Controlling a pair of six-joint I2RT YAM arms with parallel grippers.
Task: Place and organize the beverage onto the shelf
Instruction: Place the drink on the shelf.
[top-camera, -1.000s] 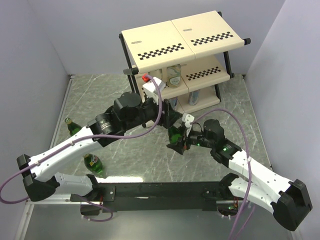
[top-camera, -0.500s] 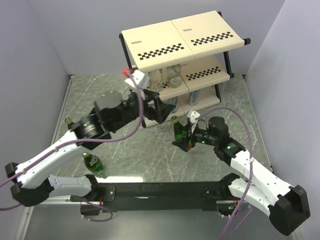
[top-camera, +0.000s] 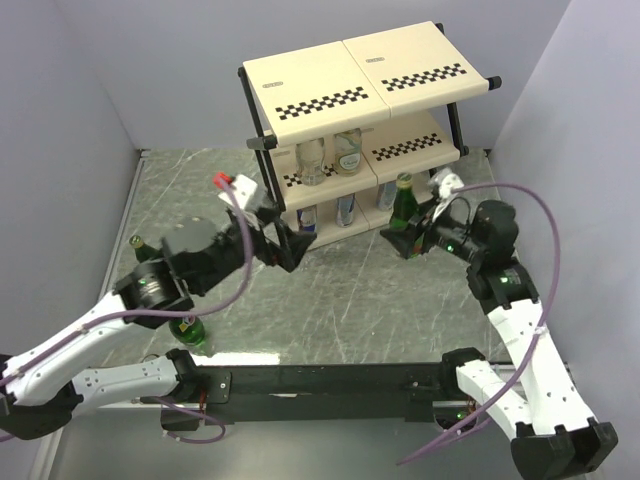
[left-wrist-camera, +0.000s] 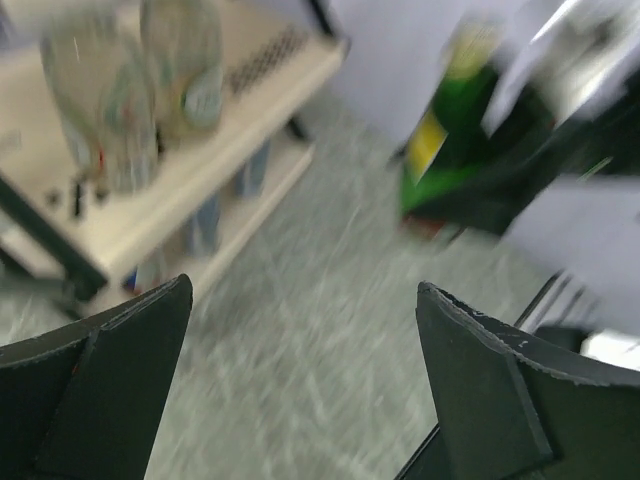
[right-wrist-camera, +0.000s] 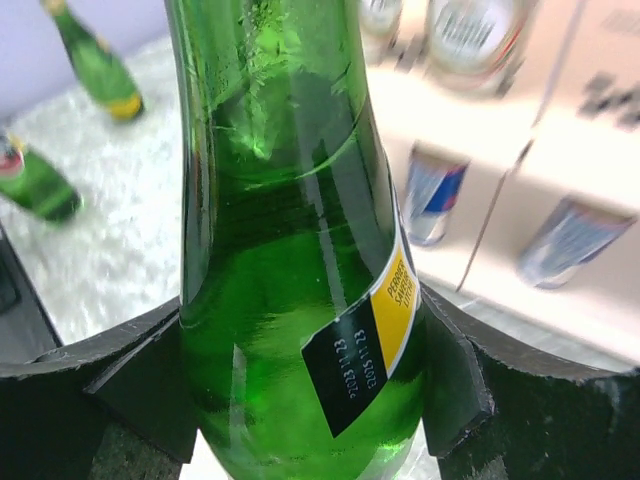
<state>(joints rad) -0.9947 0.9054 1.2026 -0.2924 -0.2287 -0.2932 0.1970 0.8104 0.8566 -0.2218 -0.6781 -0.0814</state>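
Right end effector (top-camera: 407, 238): clamping low on green bottle (right-wrist-camera: 280, 200), holding it upright just in front of shelf (top-camera: 360, 80), probably lifting it toward a tier above cans (top-camera: 345, 208). Left end effector (left-wrist-camera: 300, 400): gaping apart, empty, hanging clear of approach. Waiting on counter (top-camera: 340, 300): two other green bottles (top-camera: 148, 252) (top-camera: 187, 328).

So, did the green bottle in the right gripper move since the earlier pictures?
Yes. The green bottle went rightward and toward the shelf, and is now close in front of it.

the marbled table (top-camera: 340, 300) carries the shelf (top-camera: 360, 75), a far-left bottle (top-camera: 146, 252) and a near-left bottle (top-camera: 189, 332).
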